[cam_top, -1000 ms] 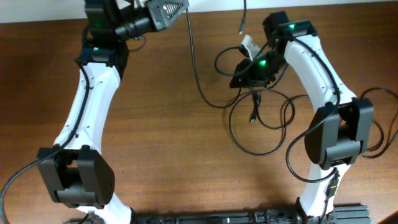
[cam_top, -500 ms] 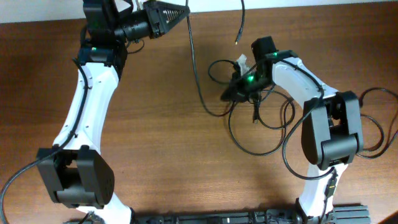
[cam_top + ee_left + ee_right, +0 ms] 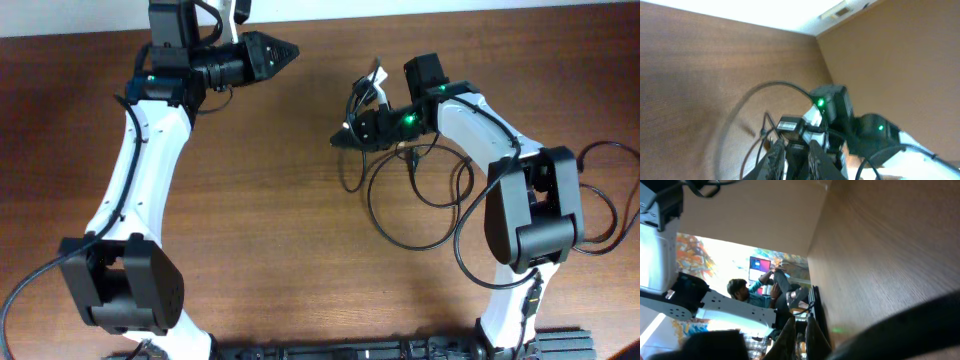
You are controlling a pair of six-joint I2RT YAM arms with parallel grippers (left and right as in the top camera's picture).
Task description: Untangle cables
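The cables [image 3: 412, 196] are thin black cords lying in loose overlapping loops on the brown table, right of centre. One strand curls up beside my right gripper [image 3: 345, 138]. That gripper points left, shut, and a thin strand seems to run through its tip. My left gripper [image 3: 286, 48] hovers at the upper left, pointing right, well apart from the cords. In the left wrist view its fingers [image 3: 816, 156] stand slightly apart with nothing between them, and a blurred cable [image 3: 765, 89] arcs ahead. The right wrist view shows close-set fingertips [image 3: 812, 332].
More loose black cables loop at the right edge beside the right arm's base. The table's far edge [image 3: 330, 20] runs along the top, with a white wall behind. The right arm's wrist with a green light [image 3: 832, 105] shows at the lower right of the left wrist view.
The long cable that ran up to my left gripper has dropped away from it and sprung back toward the pile. My right gripper shut and moved left, and the strand beside it shifted with it.
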